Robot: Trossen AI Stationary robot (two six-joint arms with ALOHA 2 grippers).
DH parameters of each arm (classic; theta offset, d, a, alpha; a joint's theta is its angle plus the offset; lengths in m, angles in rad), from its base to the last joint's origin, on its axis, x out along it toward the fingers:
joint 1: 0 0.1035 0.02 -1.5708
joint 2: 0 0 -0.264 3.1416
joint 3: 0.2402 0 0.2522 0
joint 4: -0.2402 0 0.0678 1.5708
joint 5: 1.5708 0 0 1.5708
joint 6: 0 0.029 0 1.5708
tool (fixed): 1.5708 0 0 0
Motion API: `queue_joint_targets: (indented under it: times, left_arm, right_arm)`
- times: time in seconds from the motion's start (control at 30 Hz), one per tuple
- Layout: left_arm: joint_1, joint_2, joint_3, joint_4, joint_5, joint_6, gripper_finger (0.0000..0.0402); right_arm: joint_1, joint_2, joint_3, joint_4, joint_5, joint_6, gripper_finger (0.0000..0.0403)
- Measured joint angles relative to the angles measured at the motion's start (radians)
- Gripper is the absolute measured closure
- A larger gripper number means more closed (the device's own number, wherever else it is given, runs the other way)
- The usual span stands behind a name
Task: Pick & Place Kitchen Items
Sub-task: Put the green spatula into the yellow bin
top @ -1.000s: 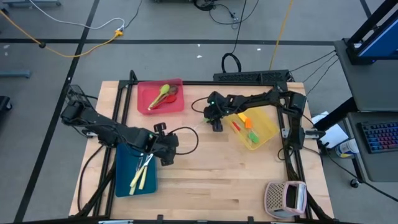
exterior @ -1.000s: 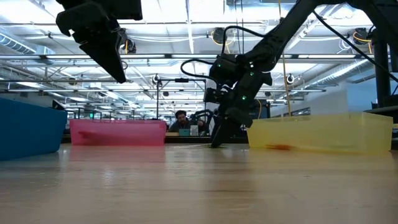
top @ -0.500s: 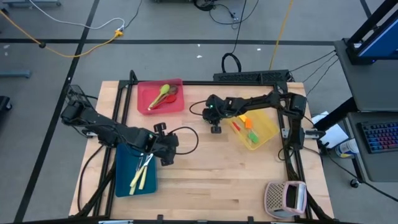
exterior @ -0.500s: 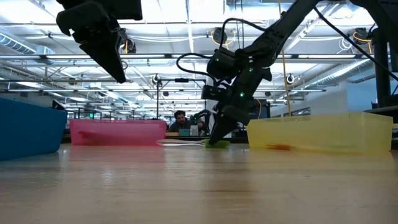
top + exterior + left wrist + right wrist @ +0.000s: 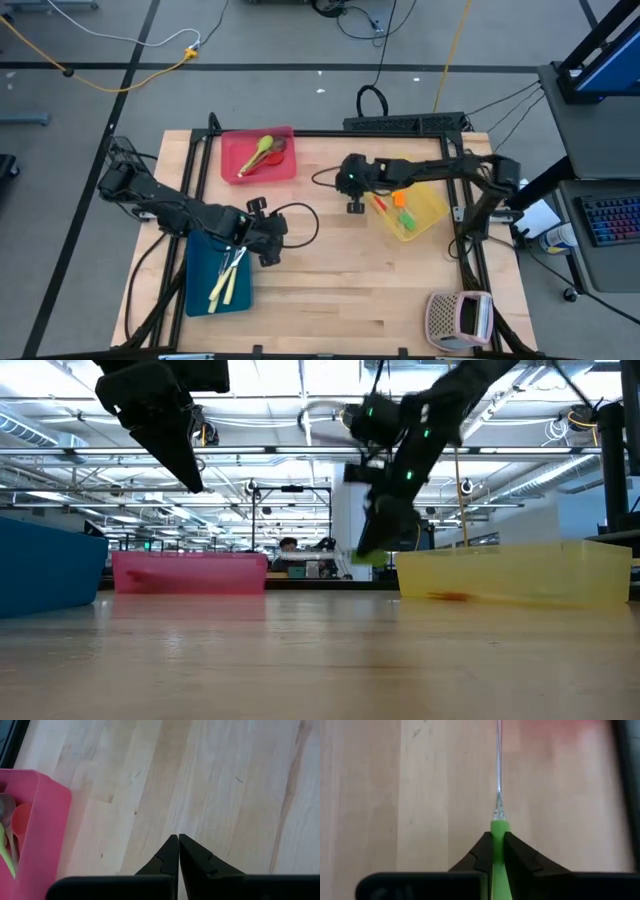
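Green-headed spatula (image 5: 498, 837) pinched in right hand (image 5: 498, 851), beside yellow tray (image 5: 425, 205); left hand (image 5: 178, 851) pressed together.

Obstacles and clearance on the wooden table (image 5: 340, 290):

- Centre and near half: bare wood, open for passage.
- Red tray (image 5: 258, 155) sits at the far edge, left of centre.
- Yellow tray (image 5: 425, 215) sits right of centre. Its wall stands above table level in the low view.
- Blue tray (image 5: 200, 285) lies at the left.
- Left gripper (image 5: 270, 252) hangs just beside the blue tray's right edge, its arm crossing the left side.
- Right gripper (image 5: 354, 207) blocks the gap between red and yellow trays, lifted off the wood.
- Perforated box (image 5: 458, 318) occupies the near right corner.
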Motion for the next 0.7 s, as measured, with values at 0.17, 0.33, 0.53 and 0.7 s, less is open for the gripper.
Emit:
queue_joint_targets:
  times: [0.17,0.33,0.53,0.7]
  left_arm:
    - [0.0,0.0,0.0,0.013,0.0,-0.002,0.0398]
    - [0.0,0.0,0.0,0.054,0.0,-0.003,0.0385]
    - [0.0,0.0,0.0,0.093,0.0,-0.018,0.0385]
    - [0.0,0.0,0.0,0.129,0.0,-0.018,0.0398]
  right_arm:
    - [0.087,-0.138,0.0,-0.075,0.205,0.06,0.0382]
    - [0.181,-0.271,-0.025,-0.143,0.375,0.21,0.0376]
    - [0.242,-0.414,-0.161,-0.271,0.383,0.456,0.0376]
    - [0.264,-0.534,-0.35,-0.342,0.397,0.668,0.0376]
